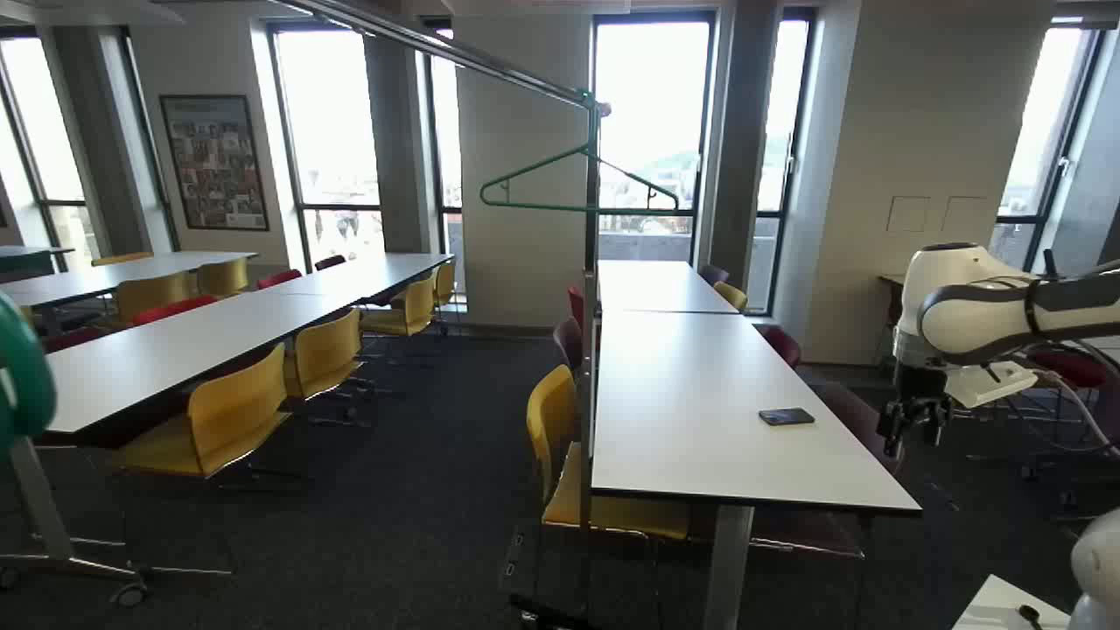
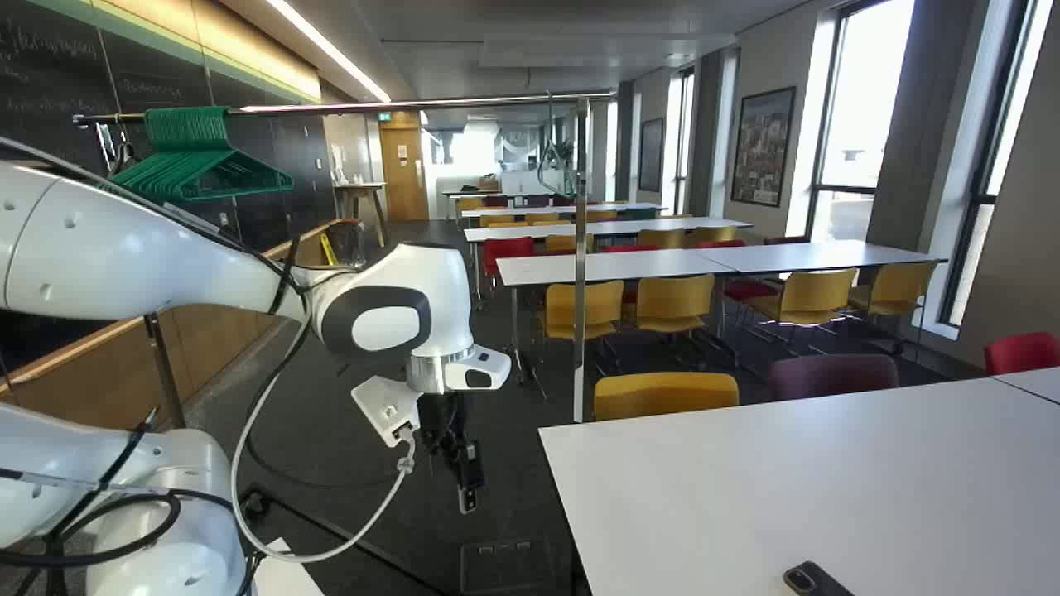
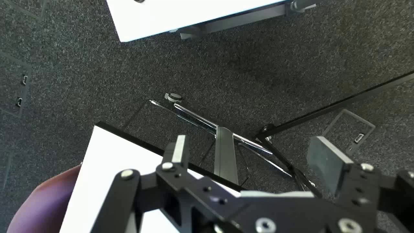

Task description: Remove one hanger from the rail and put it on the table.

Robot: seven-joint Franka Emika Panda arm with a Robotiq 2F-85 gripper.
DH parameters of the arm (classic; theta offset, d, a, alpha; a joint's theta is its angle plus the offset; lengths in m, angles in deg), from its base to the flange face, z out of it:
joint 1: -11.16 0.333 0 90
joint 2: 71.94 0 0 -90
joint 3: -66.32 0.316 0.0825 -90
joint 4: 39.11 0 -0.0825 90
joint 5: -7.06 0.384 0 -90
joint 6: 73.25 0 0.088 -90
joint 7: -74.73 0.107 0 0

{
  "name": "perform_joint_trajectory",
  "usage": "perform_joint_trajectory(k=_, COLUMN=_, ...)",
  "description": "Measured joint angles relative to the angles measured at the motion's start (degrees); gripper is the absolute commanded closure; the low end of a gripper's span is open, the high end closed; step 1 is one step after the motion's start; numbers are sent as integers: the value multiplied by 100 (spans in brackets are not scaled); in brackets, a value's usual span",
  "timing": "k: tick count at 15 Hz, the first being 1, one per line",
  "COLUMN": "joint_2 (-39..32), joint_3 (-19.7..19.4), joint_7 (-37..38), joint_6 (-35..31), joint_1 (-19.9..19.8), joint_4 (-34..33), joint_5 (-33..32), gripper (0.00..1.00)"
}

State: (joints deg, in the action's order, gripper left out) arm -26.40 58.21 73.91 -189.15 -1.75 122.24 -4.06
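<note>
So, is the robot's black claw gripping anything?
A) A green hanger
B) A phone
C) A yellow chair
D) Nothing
D: in the wrist view the gripper stands open with nothing between its jaws, while a green hanger hangs from the rail.

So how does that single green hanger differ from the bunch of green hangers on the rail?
The single hanger hangs by itself; the bunch of hangers is packed tightly together. The single hanger is near the upright post; the bunch of hangers is toward the opposite end of the rail. Both are green and hang from the rail.
</note>
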Motion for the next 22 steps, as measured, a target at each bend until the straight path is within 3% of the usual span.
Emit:
perform_joint_trajectory(k=4, joint_2=-9, joint_3=25, joint_7=-10, joint_6=-297, joint_1=39, joint_4=-20, joint_5=0, gripper=0)
perform_joint_trajectory(k=11, joint_2=-280, joint_3=623, joint_7=463, joint_6=-2755, joint_1=667, joint_4=-279, joint_5=226, gripper=0)
perform_joint_trajectory(k=15, joint_2=-624, joint_3=1030, joint_7=571, joint_6=-4436, joint_1=711, joint_4=-334, joint_5=198, gripper=0)
perform_joint_trajectory(k=16, joint_2=-702, joint_3=1195, joint_7=621, joint_6=-4588, joint_1=599, joint_4=-371, joint_5=100, gripper=0)
perform_joint_trajectory(k=18, joint_2=-789, joint_3=1530, joint_7=780, joint_6=-4041, joint_1=336, joint_4=-506, joint_5=50, gripper=0)
perform_joint_trajectory(k=19, joint_2=-804, joint_3=1582, joint_7=792, joint_6=-3709, joint_1=324, joint_4=-579, joint_5=57, gripper=0)
perform_joint_trajectory(k=22, joint_2=-810, joint_3=1595, joint_7=794, joint_6=-3516, joint_1=323, joint_4=-650, joint_5=58, gripper=0)
